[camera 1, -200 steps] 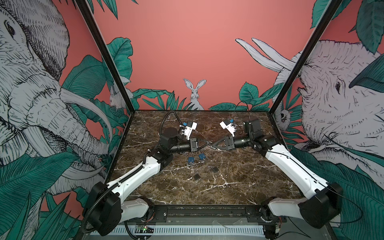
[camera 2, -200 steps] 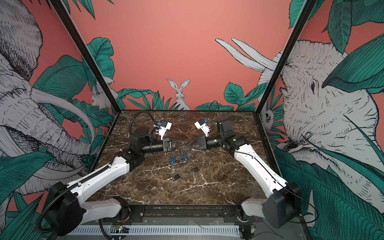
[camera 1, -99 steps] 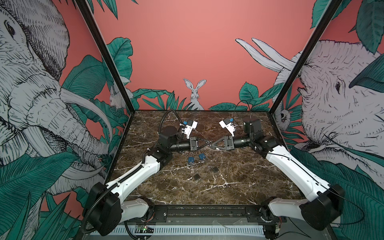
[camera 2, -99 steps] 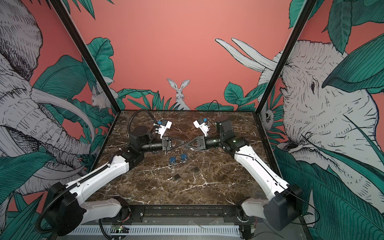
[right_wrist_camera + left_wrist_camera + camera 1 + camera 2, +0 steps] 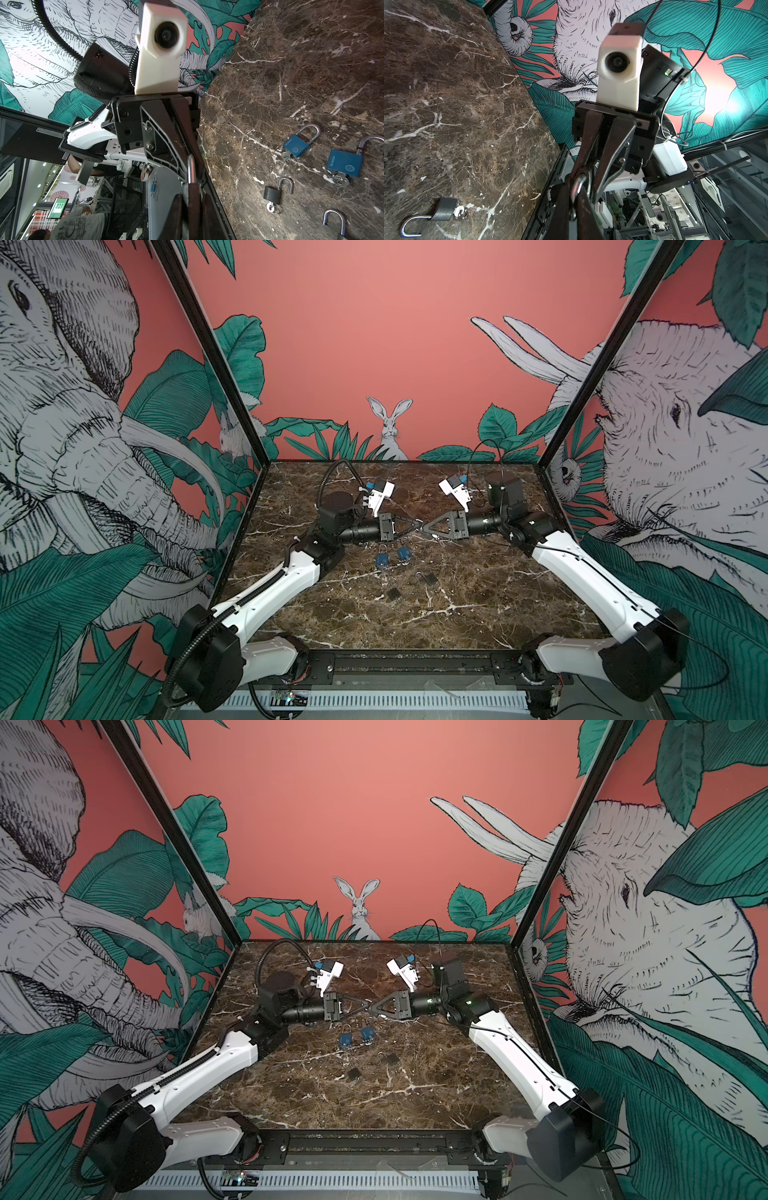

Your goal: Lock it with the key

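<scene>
Bare brown marble is stretching along the near edge of the tabletop point(image 5: 415, 635), leaving both arms open room. Farther in, the near black padlock point(image 5: 393, 594) and the second black padlock point(image 5: 430, 579) are lying apart, and the two blue padlocks point(image 5: 382, 559) are sitting side by side just beyond. Above the middle, the left gripper point(image 5: 417, 526) and the right gripper point(image 5: 424, 527) are meeting tip to tip off the surface. The right is clamping the body of the held padlock point(image 5: 194, 197), the left is pinching its shackle point(image 5: 578, 185). Whether a key is sitting in it cannot be told. Open marble is running on to the far edge, where the coral mural wall point(image 5: 395, 344) and its painted rabbit point(image 5: 390, 423) are rising.
</scene>
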Available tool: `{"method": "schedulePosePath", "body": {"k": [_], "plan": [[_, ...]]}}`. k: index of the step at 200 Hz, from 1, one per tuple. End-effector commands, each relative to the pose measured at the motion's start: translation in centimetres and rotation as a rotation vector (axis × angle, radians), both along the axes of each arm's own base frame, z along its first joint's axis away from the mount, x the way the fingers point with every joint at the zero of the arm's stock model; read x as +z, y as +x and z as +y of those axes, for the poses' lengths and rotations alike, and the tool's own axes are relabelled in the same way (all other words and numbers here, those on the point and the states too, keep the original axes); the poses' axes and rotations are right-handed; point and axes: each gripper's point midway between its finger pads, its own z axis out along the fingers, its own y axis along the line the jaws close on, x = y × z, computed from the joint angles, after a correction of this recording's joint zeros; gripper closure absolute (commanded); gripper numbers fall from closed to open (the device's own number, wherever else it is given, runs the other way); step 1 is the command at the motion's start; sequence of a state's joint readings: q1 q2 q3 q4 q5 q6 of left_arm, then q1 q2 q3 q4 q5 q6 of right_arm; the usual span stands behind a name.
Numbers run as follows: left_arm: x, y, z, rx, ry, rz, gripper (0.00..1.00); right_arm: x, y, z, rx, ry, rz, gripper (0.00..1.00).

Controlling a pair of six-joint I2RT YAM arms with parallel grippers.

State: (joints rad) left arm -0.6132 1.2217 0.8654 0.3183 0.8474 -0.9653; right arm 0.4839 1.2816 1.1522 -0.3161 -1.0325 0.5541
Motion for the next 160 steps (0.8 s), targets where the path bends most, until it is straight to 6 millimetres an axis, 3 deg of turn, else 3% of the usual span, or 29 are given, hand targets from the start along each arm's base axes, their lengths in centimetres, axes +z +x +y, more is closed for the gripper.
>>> {"method": "schedulePosePath", "body": {"k": [1, 21, 67, 102, 160], "plan": [[2.2, -1.3, -0.1, -0.030, -0.045, -0.085, 1.00, -0.6, 1.1, 0.6, -0.031, 0.003, -0.022, 0.92], [1.8, -0.4, 0.5, 0.030, -0.029, -0.095, 1.00, -0.6, 1.1, 0.5, -0.042, 0.008, -0.025, 0.76], [1.9, 1.7, 2.1, 0.146, -0.025, -0.110, 1.00, 0.0, 0.9, -0.8, -0.086, 0.019, -0.050, 0.60], [2.8, 1.7, 2.0, 0.133, -0.036, -0.124, 1.00, 0.4, 0.8, -1.6, -0.110, 0.036, -0.056, 0.59], [3.3, 1.4, 1.8, 0.104, -0.042, -0.126, 1.00, 0.7, 1.2, -1.4, -0.110, 0.042, -0.061, 0.59]]}}
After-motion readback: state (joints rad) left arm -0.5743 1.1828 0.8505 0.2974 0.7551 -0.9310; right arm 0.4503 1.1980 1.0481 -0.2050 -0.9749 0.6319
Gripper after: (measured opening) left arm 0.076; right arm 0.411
